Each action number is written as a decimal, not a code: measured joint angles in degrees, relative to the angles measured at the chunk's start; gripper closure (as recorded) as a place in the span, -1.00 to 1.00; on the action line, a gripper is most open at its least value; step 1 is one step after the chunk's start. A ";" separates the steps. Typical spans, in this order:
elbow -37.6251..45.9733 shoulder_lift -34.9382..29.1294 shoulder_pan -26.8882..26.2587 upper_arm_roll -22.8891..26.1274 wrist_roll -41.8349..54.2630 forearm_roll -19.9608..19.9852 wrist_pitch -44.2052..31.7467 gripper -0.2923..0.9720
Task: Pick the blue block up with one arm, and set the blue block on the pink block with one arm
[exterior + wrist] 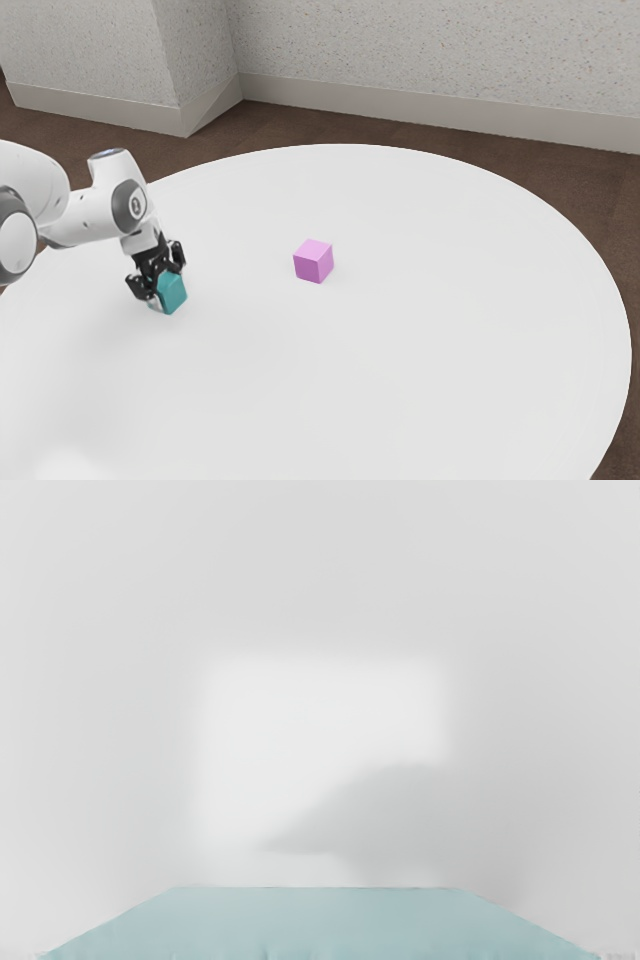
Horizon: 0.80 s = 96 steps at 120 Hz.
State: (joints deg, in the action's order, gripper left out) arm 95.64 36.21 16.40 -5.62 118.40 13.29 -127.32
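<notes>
While hand [163, 284] grips blue block [175, 294] — round white table [420, 360], brown floor [330, 125], speckled wall [450, 45]

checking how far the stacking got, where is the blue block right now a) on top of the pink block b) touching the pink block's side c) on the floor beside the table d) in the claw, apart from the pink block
d: the blue block sits between the fingers of the claw near the exterior view's left, while the pink block stands alone on the table, well apart to its right.
</notes>
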 joint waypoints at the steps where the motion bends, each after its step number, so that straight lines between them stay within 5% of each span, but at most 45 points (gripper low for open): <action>1: -0.04 -0.03 0.00 -0.02 0.01 -0.02 0.00 -0.14; 54: 3.13 -13.88 -3.22 0.11 -0.41 -0.23 6.59 0.03; 96: -7.40 -10.27 -10.85 0.19 -2.65 -0.42 10.70 -0.04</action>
State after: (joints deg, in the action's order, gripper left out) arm 88.24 25.94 5.55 -5.44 115.75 12.86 -116.61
